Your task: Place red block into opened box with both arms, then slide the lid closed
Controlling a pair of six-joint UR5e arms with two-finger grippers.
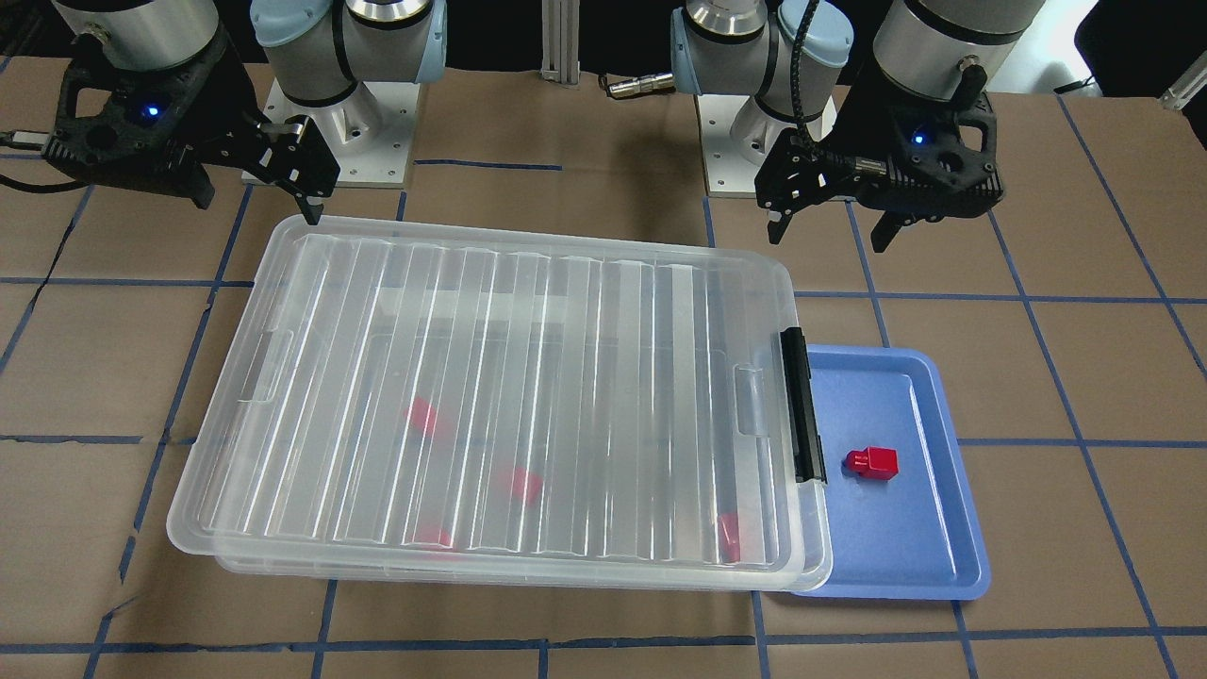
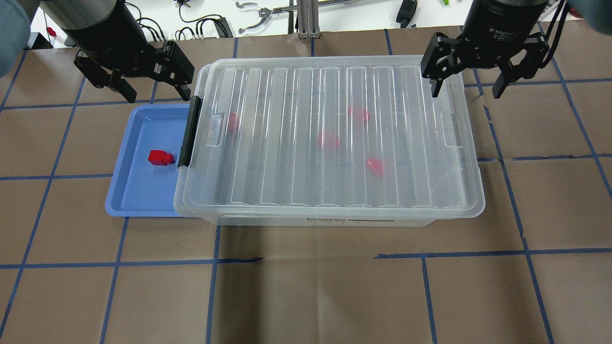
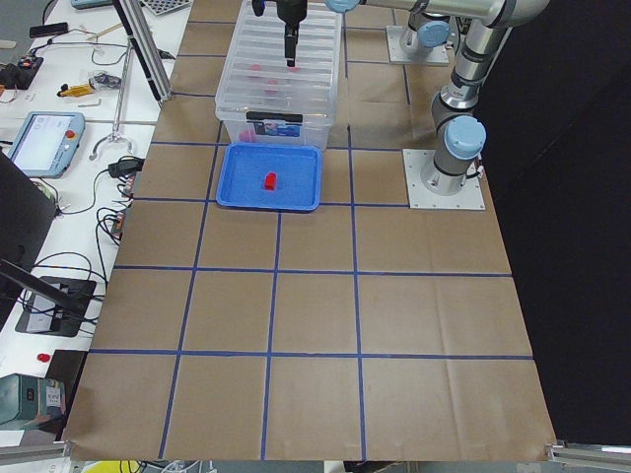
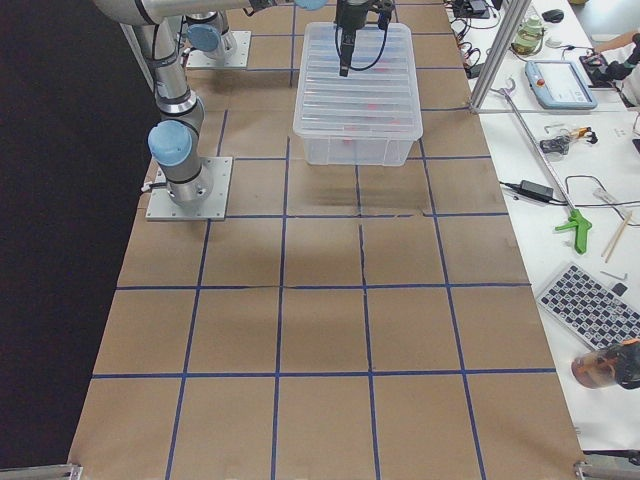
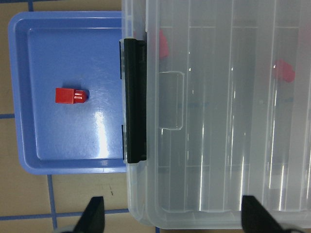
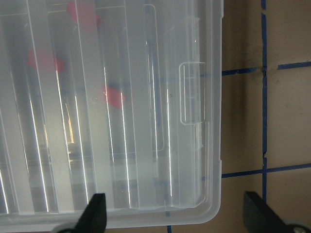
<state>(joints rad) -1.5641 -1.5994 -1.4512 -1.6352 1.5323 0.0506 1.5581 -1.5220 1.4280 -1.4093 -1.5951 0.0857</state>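
a small glossy red plastic block [image 2: 160,157] lay on its side in a shallow blue plastic tray [image 2: 138,200], its narrow stub pointing toward the large clear plastic storage box [image 2: 334,220] just beside it, and it was well apart from both grippers; the box stood on the brown paper-covered desk [image 2: 306,286] marked with blue tape lines, and its short end with the black latch bar [image 2: 190,131] overlapped the tray's edge; the clear ribbed plastic lid [image 2: 296,95] lay flat over the box and covered nearly all of its top, though in the front-facing view its edge stood a little off the box rim at the latch end; four blurred red shapes [image 2: 329,140] showed through the lid inside the box; the left gripper [image 2: 158,97] hovered above the far corner of the tray by the latch end, its fingers spread wide and holding nothing; the right gripper [image 2: 466,91] hung over the far corner of the lid at the opposite short end, its fingers likewise wide apart and empty
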